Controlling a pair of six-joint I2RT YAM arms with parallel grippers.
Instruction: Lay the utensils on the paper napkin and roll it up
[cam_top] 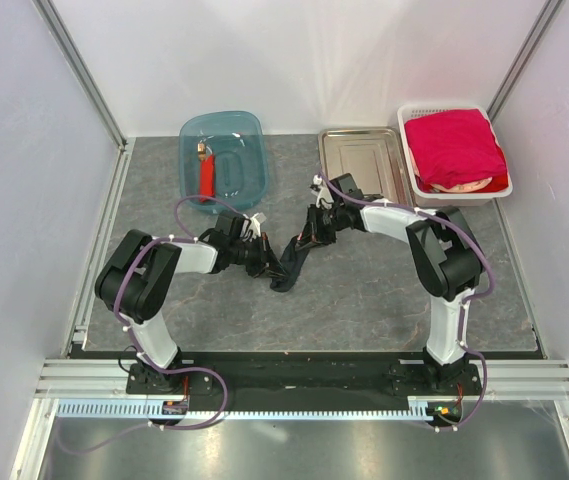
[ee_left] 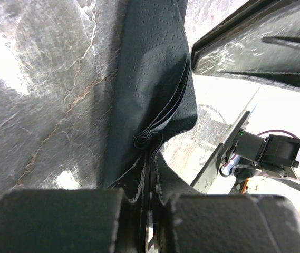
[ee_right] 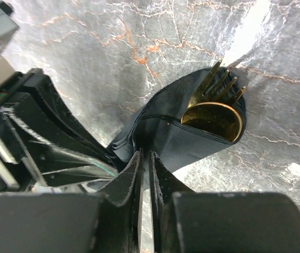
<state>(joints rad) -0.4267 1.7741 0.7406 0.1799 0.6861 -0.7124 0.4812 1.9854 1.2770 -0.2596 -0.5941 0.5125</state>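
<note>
Position of the work: the paper napkin (cam_top: 286, 268) lies at the centre of the counter (cam_top: 364, 290), gathered into a dark, loosely rolled bundle that runs from 1 o'clock down to 7 o'clock in the top view.

Contents: the utensils (ee_right: 215, 108) sit inside the roll. In the right wrist view, the gold tines of a fork (ee_right: 219, 84) and the bowl of a spoon (ee_right: 213, 120) project from its open end, resting on the napkin.

Left hand (cam_top: 260, 256): placed on the bundle's 9 o'clock side. It is clenched on the paper napkin. The left wrist view shows the paper layers crimped between the closed fingertips.

Right hand (cam_top: 306, 243): placed at the bundle's 1 o'clock end. The fingers stand close together with a narrow slit between them, and a fold of the napkin lies at their tips. Whether that fold is clamped or free cannot be told.

Surroundings: a blue tub (cam_top: 222, 150) at 11 o'clock holds a red tool (cam_top: 205, 175). A steel tray (cam_top: 364, 160) stands at 1 o'clock. Just beside it, a white basket (cam_top: 411, 178) at 2 o'clock carries a red cloth (cam_top: 454, 148).
</note>
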